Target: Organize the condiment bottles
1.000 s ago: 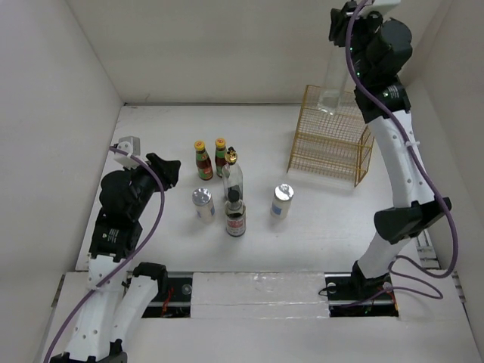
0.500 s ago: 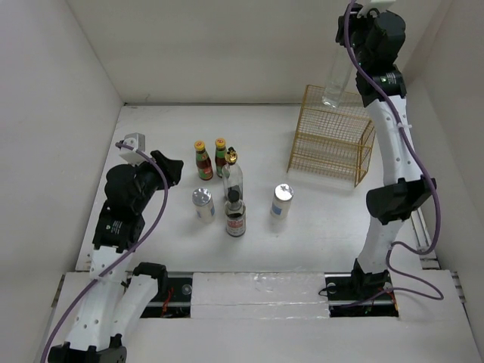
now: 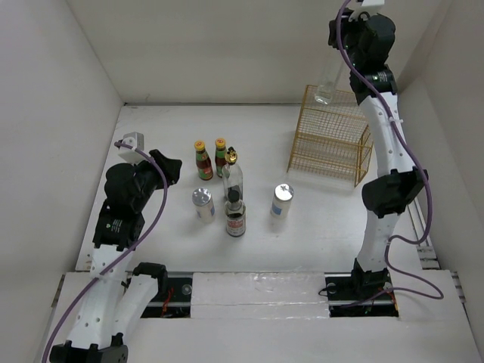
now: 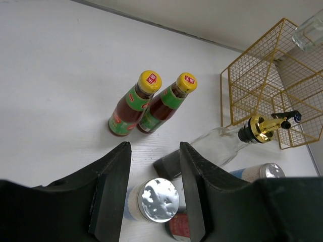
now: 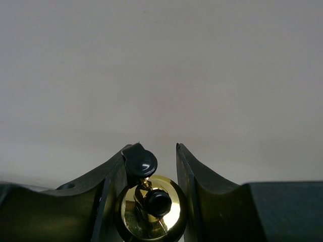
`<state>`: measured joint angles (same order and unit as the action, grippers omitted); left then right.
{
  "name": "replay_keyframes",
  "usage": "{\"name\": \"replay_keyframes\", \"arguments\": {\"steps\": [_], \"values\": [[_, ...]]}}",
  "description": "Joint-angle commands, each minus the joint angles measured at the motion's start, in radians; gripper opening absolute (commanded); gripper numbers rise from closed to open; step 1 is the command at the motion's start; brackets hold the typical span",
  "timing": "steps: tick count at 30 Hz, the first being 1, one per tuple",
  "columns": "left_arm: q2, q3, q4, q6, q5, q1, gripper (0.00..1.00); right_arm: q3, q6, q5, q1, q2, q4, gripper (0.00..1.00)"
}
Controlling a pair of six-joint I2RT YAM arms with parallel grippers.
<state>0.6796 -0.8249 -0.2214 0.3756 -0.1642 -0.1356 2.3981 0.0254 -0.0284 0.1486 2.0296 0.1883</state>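
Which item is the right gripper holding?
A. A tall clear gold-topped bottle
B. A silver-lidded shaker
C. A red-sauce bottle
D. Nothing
A: the wrist view shows the right gripper closed around a gold top, and in the top view the clear bottle hangs from it near the far edge of the basket.

Basket: a box-shaped yellow wire basket (image 3: 330,140) is seen standing upright at the far right of the table.
Table: a flat white tabletop (image 3: 155,140) is enclosed by plain white walls (image 3: 227,45).
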Motion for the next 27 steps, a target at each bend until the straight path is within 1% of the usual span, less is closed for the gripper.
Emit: {"name": "replay_keyframes", "arguments": {"steps": [1, 15, 25, 27], "values": [[-0.002, -0.011, 0.04, -0.006, -0.001, 0.005, 0.39, 0.033, -0.018, 0.077, -0.014, -0.028, -0.19, 0.0], [-0.022, -0.011, 0.04, -0.006, 0.017, 0.005, 0.39, 0.022, -0.036, 0.289, -0.053, 0.046, -0.257, 0.0], [-0.022, -0.011, 0.04, -0.006, 0.026, 0.005, 0.39, -0.001, -0.036, 0.35, -0.063, 0.055, -0.299, 0.0], [-0.022, -0.011, 0.04, -0.006, 0.026, 0.005, 0.39, -0.064, -0.045, 0.36, -0.063, 0.029, -0.312, 0.0]]}}
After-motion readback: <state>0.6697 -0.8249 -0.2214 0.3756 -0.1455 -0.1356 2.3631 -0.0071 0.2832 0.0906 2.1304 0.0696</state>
